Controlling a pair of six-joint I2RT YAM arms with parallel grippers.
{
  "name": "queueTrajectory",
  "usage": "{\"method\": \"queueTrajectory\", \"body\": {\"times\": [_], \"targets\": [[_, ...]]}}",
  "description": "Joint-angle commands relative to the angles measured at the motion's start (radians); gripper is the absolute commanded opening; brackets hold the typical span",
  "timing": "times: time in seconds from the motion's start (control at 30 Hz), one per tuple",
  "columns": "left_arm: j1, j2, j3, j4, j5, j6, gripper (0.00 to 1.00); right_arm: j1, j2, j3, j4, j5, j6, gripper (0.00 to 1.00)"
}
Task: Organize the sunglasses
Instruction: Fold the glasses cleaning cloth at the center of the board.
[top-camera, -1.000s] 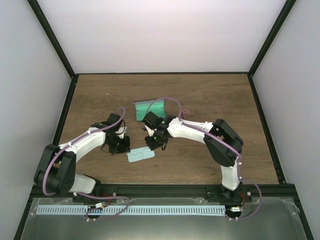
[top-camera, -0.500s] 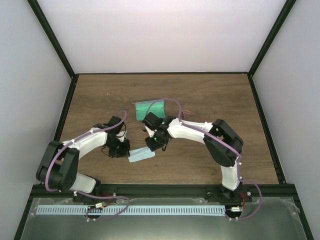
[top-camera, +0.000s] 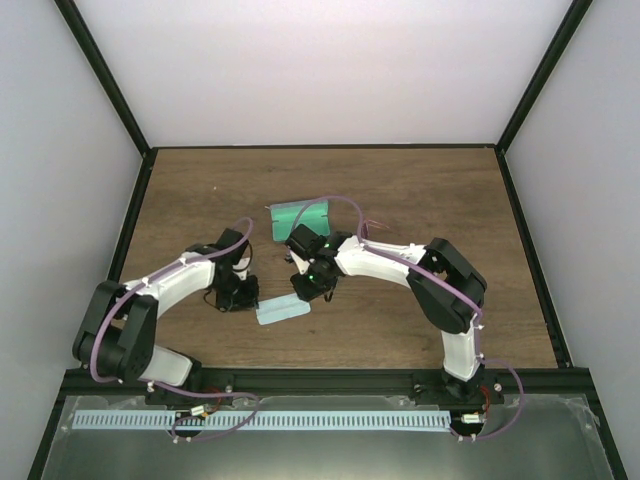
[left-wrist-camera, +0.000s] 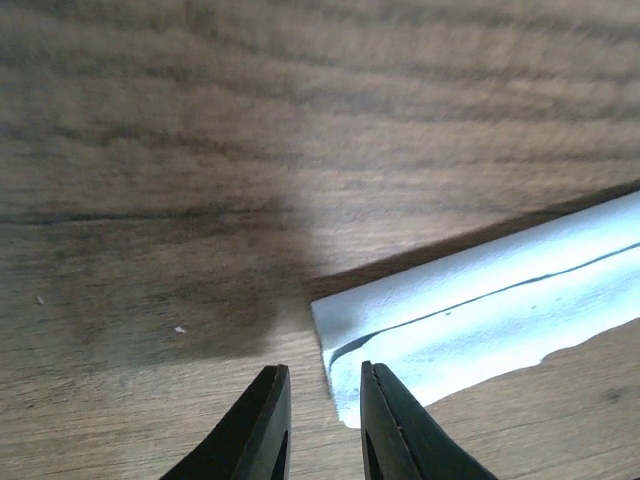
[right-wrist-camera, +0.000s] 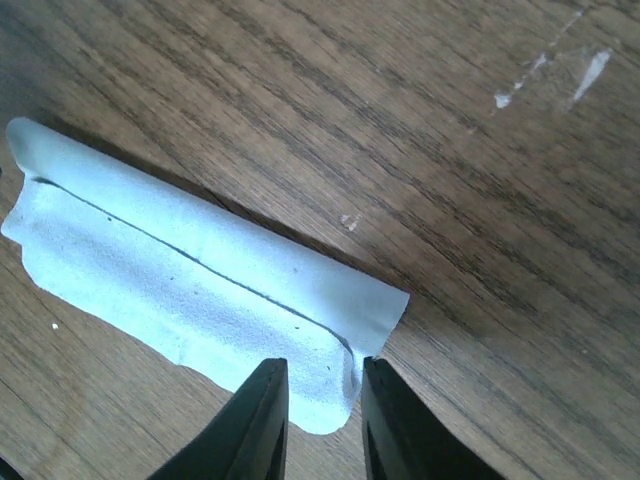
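Observation:
A pale blue cloth (top-camera: 283, 311) lies folded into a strip on the wooden table. My left gripper (top-camera: 245, 298) is low at its left end, jaws a little apart astride the cloth's corner (left-wrist-camera: 400, 330), fingertips (left-wrist-camera: 270, 385) near the wood. My right gripper (top-camera: 305, 290) is at its right end, jaws a little apart over the cloth's edge (right-wrist-camera: 200, 280). The case (top-camera: 298, 218), green inside, lies open behind my right wrist. Of the sunglasses only a thin pink-red sliver (top-camera: 372, 224) shows right of the case; the rest is hidden by my right arm.
The table (top-camera: 420, 190) is walled by black posts and pale panels at the back and sides. My right arm's elbow (top-camera: 450, 285) stands over the right middle. White scuff marks (right-wrist-camera: 560, 75) show on the wood.
My left gripper moved slightly nearer and right to the cloth's left end, then eased back a little. The cloth and my right gripper have barely moved.

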Motion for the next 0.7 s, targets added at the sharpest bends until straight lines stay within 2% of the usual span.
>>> {"method": "queueTrajectory", "body": {"times": [0.0, 0.1, 0.23, 0.33, 0.47, 0.6, 0.67], "targets": [[-0.004, -0.032, 0.058, 0.003, -0.029, -0.016, 0.23, 0.004, -0.024, 0.014, -0.007, -0.004, -0.005, 0.26], [-0.004, 0.002, 0.090, 0.014, -0.029, -0.015, 0.25, 0.003, -0.033, 0.014, -0.008, 0.006, -0.001, 0.29], [-0.004, 0.059, 0.139, 0.046, -0.016, -0.017, 0.24, 0.004, -0.041, 0.022, 0.000, -0.006, -0.003, 0.28], [-0.004, 0.111, 0.185, 0.059, 0.000, -0.010, 0.24, 0.004, -0.038, 0.035, 0.014, -0.038, -0.007, 0.20], [-0.003, 0.174, 0.208, 0.062, 0.039, 0.024, 0.16, 0.004, -0.023, 0.052, 0.037, -0.082, -0.014, 0.01], [-0.003, 0.176, 0.195, 0.076, 0.079, 0.033, 0.05, 0.004, -0.008, 0.068, 0.054, -0.103, -0.008, 0.01], [-0.003, 0.174, 0.194, 0.080, 0.109, 0.038, 0.04, 0.004, -0.004, 0.071, 0.070, -0.119, -0.004, 0.01]]}}
